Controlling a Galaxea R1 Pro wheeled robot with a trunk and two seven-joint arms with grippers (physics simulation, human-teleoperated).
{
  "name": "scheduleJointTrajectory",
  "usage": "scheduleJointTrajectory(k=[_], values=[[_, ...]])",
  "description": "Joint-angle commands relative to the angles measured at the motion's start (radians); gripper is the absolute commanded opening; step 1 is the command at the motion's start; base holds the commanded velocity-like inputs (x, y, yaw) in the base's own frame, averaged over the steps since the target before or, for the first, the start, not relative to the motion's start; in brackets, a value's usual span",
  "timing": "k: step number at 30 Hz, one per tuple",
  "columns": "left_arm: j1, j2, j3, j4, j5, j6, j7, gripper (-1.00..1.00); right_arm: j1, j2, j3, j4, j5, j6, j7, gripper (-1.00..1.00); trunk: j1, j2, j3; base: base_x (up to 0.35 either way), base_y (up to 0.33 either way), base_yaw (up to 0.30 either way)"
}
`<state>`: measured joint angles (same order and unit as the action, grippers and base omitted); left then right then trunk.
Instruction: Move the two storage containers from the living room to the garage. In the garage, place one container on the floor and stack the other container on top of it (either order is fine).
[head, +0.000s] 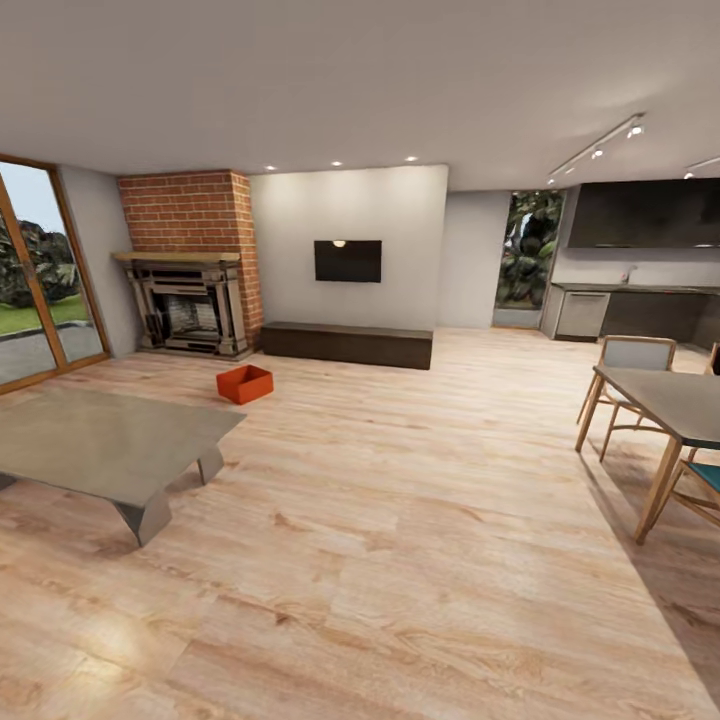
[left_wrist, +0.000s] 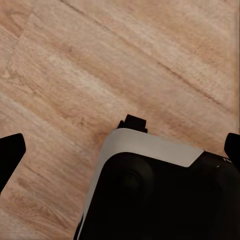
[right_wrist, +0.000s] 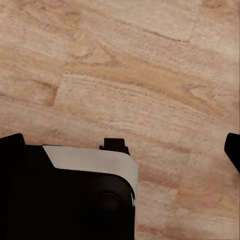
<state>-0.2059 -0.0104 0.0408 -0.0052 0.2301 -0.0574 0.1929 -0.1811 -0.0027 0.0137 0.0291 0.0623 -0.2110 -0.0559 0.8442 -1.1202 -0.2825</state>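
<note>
One red-orange storage container (head: 245, 383) sits on the living room's light wood plank floor (head: 400, 520), in front of the brick fireplace (head: 190, 290) and well ahead of me. The second container and the garage are out of view. My left gripper (left_wrist: 121, 150) hangs open over the planks, its dark fingertips (left_wrist: 10, 155) far apart, above my black-and-white base (left_wrist: 155, 195). My right gripper (right_wrist: 121, 145) is open the same way, one fingertip (right_wrist: 233, 150) at the frame's edge, nothing between the fingers.
A grey coffee table (head: 100, 440) stands near left. A dark low bench (head: 347, 343) runs under the wall TV. A dining table (head: 670, 400) with chairs (head: 630, 365) is at the right. Glazed wooden doors (head: 35, 290) are at the left, a kitchen counter (head: 640, 310) at the back right.
</note>
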Motion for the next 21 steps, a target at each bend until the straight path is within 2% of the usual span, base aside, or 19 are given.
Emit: scheduleJointTrajectory(k=[1,21], values=[[0.000,0.000,0.004,0.001,0.003,-0.004,0.002,1.00,-0.001,0.000,0.001,0.003,0.007,-0.005,-0.004,1.00,0.001,-0.001,-0.001,0.322,0.000,-0.001],[-0.001,0.000,0.004,0.001,0.003,-0.004,0.002,1.00,-0.001,0.000,0.003,0.003,0.005,-0.002,-0.009,1.00,0.001,-0.001,-0.001,0.322,0.000,0.000]])
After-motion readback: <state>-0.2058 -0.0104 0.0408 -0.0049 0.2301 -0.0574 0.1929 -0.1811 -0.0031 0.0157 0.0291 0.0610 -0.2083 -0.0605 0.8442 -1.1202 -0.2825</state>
